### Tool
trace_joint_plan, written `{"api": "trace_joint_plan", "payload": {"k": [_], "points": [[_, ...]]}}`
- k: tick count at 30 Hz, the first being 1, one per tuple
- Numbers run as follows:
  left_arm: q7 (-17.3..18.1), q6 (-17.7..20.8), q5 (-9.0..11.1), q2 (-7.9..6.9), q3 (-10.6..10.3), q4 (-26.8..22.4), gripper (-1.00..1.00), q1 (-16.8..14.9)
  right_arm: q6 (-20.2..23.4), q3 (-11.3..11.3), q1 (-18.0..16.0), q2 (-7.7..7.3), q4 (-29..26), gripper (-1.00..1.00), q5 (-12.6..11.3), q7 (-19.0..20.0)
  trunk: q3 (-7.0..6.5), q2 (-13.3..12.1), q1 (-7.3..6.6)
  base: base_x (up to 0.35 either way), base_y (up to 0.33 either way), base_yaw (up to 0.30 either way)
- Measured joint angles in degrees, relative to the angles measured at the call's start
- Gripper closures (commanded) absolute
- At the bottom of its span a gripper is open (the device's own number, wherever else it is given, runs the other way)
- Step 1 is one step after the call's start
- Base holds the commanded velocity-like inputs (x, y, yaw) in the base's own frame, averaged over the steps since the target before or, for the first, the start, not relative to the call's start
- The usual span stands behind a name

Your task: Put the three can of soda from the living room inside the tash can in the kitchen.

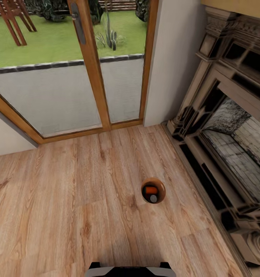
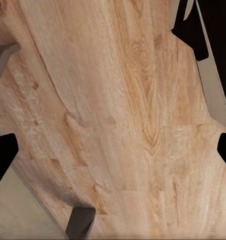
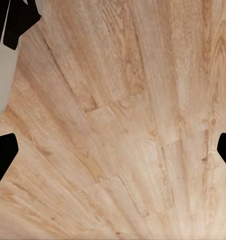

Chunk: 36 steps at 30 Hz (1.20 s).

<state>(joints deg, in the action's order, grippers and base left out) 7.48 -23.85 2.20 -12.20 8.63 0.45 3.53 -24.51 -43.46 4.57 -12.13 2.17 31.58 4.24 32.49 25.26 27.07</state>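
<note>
Bin [image 1: 153, 191] upright on the plank floor [image 1: 68, 200] near the fireplace [image 1: 222, 134], holding an orange can [image 1: 149, 190] and another can's grey top. Cans: likely light, rigid, slippery; grasp mid-body. Both end effectors [image 2: 113, 150] [image 3: 113, 150] spread wide, empty.

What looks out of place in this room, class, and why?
The trash can stands alone on the wood floor near the fireplace rather than in a kitchen. Inside, an orange can and a darker can are visible.
</note>
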Motion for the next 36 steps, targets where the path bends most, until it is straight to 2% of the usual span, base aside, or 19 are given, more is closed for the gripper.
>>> {"api": "trace_joint_plan", "payload": {"k": [3, 6, 18, 30, 36], "points": [[0.1, 0.5, -1.8, 0.0, 0.0, 0.0, -1.0, 0.0, 0.0, 0.0, 0.0, 0.06, 0.0, -1.0, 0.0, 0.0, -0.54, -1.2, -0.66, 0.0, 0.0, 0.0], [0.2, 0.7, -2.2, 0.0, 0.0, 0.0, -1.0, 0.0, -0.1, 0.1, 0.0, 0.05, -0.1, -1.0, 0.0, 0.0, -1.08, -2.4, -1.32, 0.0, 0.0, 0.0], [0.5, 2.8, -2.4, 0.0, 0.0, 0.0, -1.0, 0.0, -0.3, 0.0, 0.0, 0.11, -1.0, -1.0, -0.4, 0.0, -1.09, -2.4, -1.32, 0.0, 0.0, 0.0], [0.7, 3.0, -2.4, 0.06, 0.1, -0.1, -1.0, 0.0, -0.2, -0.2, -0.1, 0.11, -1.0, -1.0, -0.5, 0.0, -1.09, -2.4, -1.32, 0.0, 0.0, 0.0], [0.4, 2.8, -2.3, 0.99, 0.1, -0.2, -1.0, 0.0, -0.2, -0.1, -0.1, 0.54, -1.1, -1.0, -0.5, 0.0, -1.09, -2.4, -1.32, 0.0, 0.0, 0.0]]}}
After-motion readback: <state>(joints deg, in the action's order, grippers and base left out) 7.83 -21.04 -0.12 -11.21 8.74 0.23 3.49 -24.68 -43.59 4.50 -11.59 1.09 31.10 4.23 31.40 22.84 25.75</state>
